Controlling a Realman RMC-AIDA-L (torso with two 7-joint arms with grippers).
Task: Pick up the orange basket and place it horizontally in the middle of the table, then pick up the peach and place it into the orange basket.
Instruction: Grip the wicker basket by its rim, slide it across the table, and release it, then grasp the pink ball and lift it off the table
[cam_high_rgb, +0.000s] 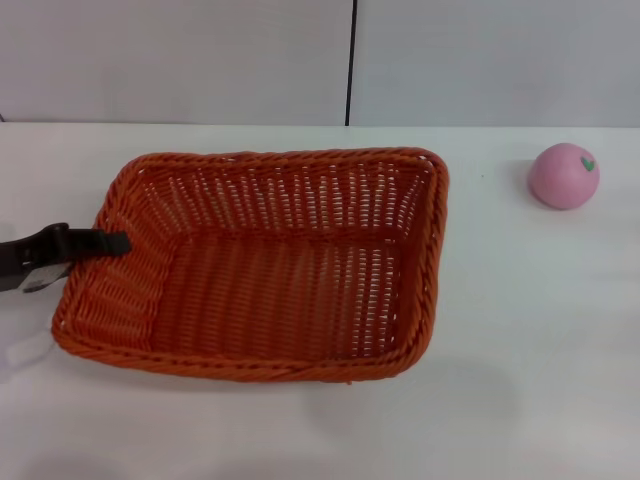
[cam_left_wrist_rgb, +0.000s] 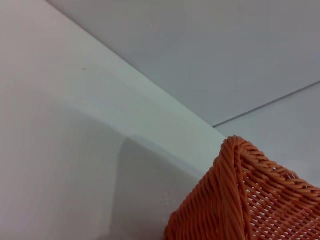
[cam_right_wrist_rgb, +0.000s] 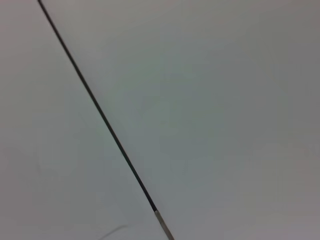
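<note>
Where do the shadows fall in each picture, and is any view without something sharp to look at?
Head view: soft shadows lie on the table just beside the basket and the peach; the left pincer shows dark at the basket's left rim. Left wrist view: a broad grey shadow beside the basket corner. Right wrist view: only a plain grey surface with one dark line.

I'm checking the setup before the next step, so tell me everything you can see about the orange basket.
The basket is a large rectangular orange one, woven wicker-style, with a braided rim, sloping sides and rounded corners. It sits upright and empty on the white table, long side across the head view, roughly mid-table. The left gripper is at its left rim; whether it grips cannot be told. The left wrist view shows one corner up close. The peach lies apart, to the basket's far right.
</note>
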